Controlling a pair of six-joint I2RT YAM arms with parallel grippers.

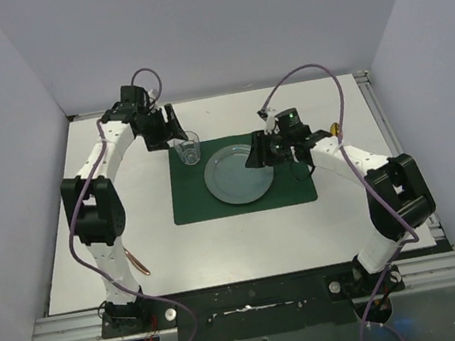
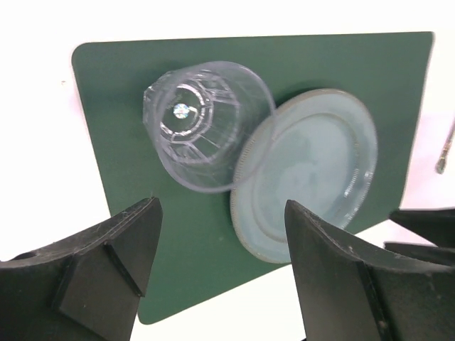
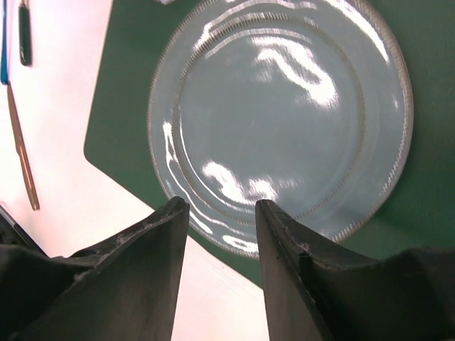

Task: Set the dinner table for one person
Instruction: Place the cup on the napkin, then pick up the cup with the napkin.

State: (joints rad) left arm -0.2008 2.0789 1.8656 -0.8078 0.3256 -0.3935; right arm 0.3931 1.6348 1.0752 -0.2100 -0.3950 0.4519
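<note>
As it lies, dinner table (image 1: 223,249) runs left-right.

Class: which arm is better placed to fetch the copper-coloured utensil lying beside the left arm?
Left, probably. The utensil lies beside that arm, and the left pincer stands open and empty. The right pincer hovers over the plate, across the placemat.
</note>
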